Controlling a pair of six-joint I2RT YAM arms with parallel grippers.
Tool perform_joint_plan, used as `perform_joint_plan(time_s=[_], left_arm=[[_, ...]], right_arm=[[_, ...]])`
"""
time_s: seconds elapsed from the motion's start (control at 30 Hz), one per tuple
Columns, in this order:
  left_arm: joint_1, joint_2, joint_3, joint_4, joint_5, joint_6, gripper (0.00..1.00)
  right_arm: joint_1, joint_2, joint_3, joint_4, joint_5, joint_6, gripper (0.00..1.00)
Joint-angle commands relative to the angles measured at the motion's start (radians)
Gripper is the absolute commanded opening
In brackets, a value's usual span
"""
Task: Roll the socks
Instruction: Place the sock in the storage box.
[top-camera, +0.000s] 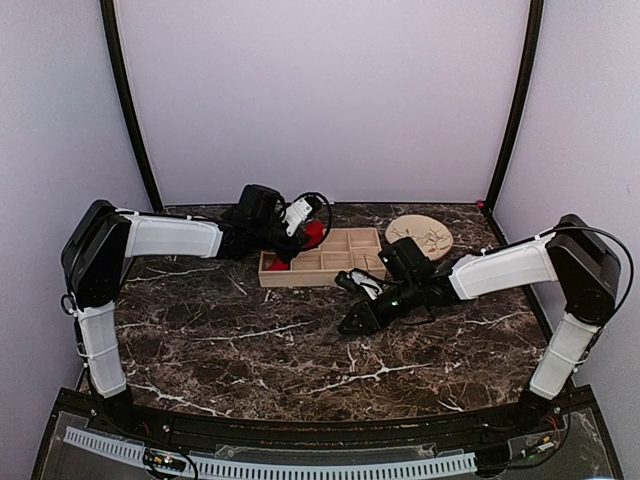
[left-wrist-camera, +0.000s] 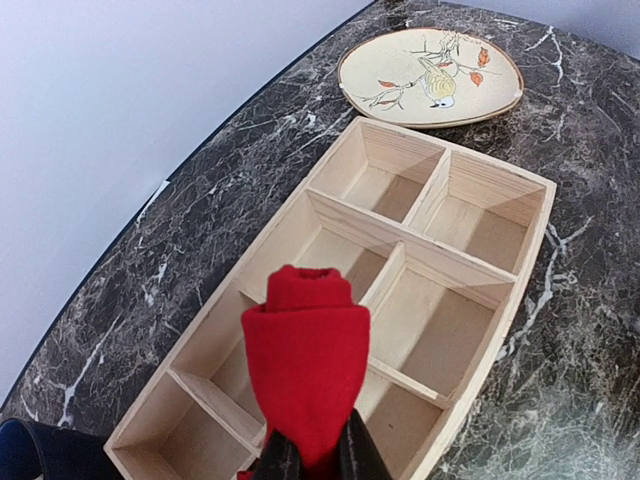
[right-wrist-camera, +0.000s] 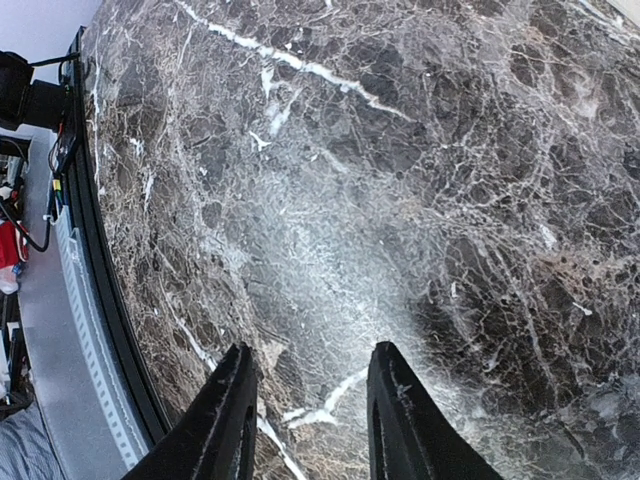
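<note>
Pinching the lower end of a rolled sock (left-wrist-camera: 305, 365), the left gripper (left-wrist-camera: 312, 458) had its two dark fingers (left-wrist-camera: 280, 462) clamped tight on the red cloth. The sock stood up from them as a thick, bright red bundle, with a smaller rounded fold at the top and smooth cloth down the side that showed. It hung just above a wooden tray (left-wrist-camera: 522, 262), over the compartments at the tray's left end. From above, a second patch of red lay at that end of the tray, but I could not tell whether it was another sock. Beyond the tray's far end sat a round tan plate (left-wrist-camera: 430, 75) painted with a bird on a twig. A dark blue thing (left-wrist-camera: 40, 450) showed beside the tray's near corner, too cut off to name.

The right gripper (right-wrist-camera: 312, 355) had its fingers apart with nothing between them. It hovered low over the dark marble table (right-wrist-camera: 420, 180), in front of the tray and well apart from the sock.
</note>
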Motion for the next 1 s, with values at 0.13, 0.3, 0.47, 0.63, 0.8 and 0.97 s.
perform_joint_plan(time_s=[0.13, 0.3, 0.47, 0.63, 0.8, 0.97], left_arm=[[0.003, 0.052, 0.04, 0.076, -0.041, 0.094, 0.0], [-0.002, 0.066, 0.021, 0.075, -0.051, 0.113, 0.0], [-0.008, 0.088, 0.016, 0.074, -0.054, 0.128, 0.0], [-0.009, 0.115, 0.028, 0.056, -0.056, 0.141, 0.0], [-0.01, 0.137, 0.038, 0.039, -0.053, 0.142, 0.0], [-0.013, 0.155, 0.053, 0.014, -0.054, 0.133, 0.0]], right_arm=[[-0.009, -0.016, -0.006, 0.03, 0.014, 0.005, 0.36], [-0.01, -0.012, -0.005, 0.027, 0.017, 0.004, 0.36], [-0.014, -0.001, 0.003, 0.022, 0.011, 0.0, 0.36], [-0.017, 0.006, 0.008, 0.019, 0.008, -0.001, 0.36], [-0.021, 0.01, 0.01, 0.016, 0.004, -0.003, 0.36], [-0.027, 0.015, 0.014, 0.01, 0.0, -0.008, 0.36]])
